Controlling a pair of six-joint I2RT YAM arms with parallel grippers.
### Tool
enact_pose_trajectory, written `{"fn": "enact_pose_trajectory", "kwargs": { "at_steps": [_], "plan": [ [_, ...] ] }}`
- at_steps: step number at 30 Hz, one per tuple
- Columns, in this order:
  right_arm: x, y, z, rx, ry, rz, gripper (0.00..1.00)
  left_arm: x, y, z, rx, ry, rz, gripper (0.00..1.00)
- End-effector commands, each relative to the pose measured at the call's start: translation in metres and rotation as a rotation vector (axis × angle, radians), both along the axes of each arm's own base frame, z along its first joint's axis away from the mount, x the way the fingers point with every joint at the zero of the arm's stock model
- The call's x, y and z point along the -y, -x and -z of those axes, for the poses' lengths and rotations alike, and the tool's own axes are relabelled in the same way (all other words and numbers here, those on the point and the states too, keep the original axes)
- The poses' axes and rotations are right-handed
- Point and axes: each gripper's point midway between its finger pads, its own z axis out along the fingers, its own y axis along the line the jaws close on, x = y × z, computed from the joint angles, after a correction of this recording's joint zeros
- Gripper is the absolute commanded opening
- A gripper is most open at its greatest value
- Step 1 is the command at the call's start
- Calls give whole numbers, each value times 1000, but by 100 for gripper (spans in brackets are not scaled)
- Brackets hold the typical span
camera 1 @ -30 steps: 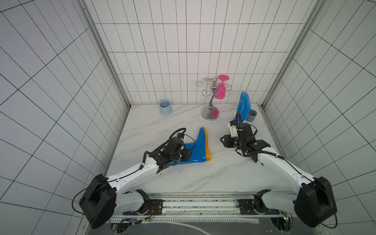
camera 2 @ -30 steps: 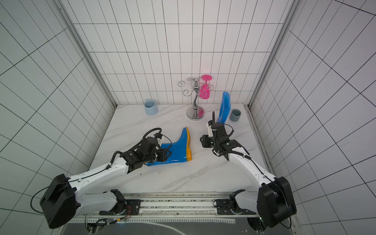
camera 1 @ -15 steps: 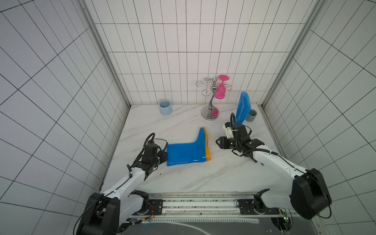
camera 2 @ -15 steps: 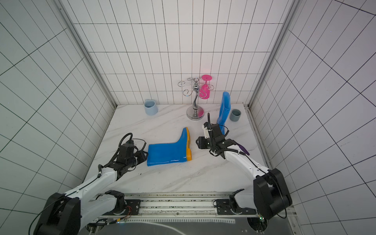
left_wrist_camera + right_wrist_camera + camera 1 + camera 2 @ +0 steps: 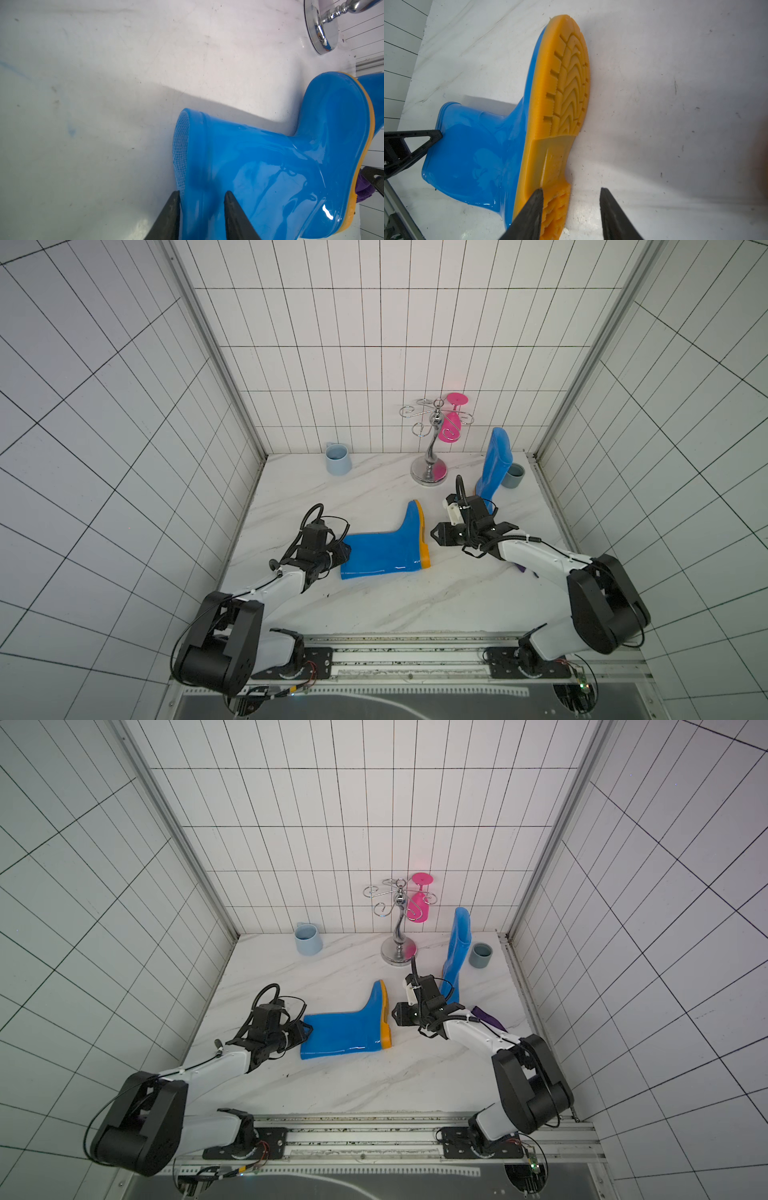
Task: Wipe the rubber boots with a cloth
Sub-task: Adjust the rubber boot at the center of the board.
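One blue rubber boot (image 5: 384, 549) (image 5: 347, 1029) lies on its side mid-table, its orange sole (image 5: 564, 83) facing right. The other boot (image 5: 494, 464) (image 5: 457, 948) stands upright at the back right. My left gripper (image 5: 343, 558) (image 5: 201, 193) is open at the lying boot's shaft mouth, one finger by the rim and one over the glossy shaft. My right gripper (image 5: 434, 536) (image 5: 571, 190) is open at the sole's heel, with one finger over the heel and one over bare table. The purple cloth (image 5: 486, 1016) (image 5: 524, 569) lies on the table behind my right arm, in neither gripper.
A pale blue mug (image 5: 337, 458) stands at the back left and a grey cup (image 5: 513, 476) beside the standing boot. A chrome glass stand (image 5: 430, 472) holding a pink glass (image 5: 451, 429) stands at the back. Tiled walls close in three sides.
My left gripper left the shaft, drew off to the left, then came back to the boot's mouth. My right gripper moved in toward the sole's heel and its jaws widened a little.
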Motion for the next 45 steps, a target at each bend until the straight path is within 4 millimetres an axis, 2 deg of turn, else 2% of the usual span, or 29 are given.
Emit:
{"fn": "enact_pose_trajectory", "kwargs": {
  "at_steps": [1,11,17,21,25,29,32,39,45],
  "plan": [
    [-21,-20,-28,75,-67,-31,46,2,-15,-11,52,5,12,36],
    [-43,-28,-38,116,-134,-73,47,2,-25,-7,52,8,19,33],
    [-53,-41,-30,107,-128,-88,46,2,-32,-5,52,2,23,32],
    [-56,-45,-23,97,-123,-93,38,6,-37,-2,50,16,41,30],
    [-54,-41,-18,89,-117,-93,22,13,-41,3,41,44,65,28],
    [-46,-37,-20,102,-104,-78,11,21,-45,3,53,80,87,26],
    [-42,-33,-22,105,-90,-72,8,25,-47,2,63,98,102,25],
    [-29,-26,-23,109,-52,-45,8,41,-52,-1,79,125,142,24],
    [-24,-28,-18,100,-40,-34,8,52,-52,0,74,117,178,26]
  ]
}}
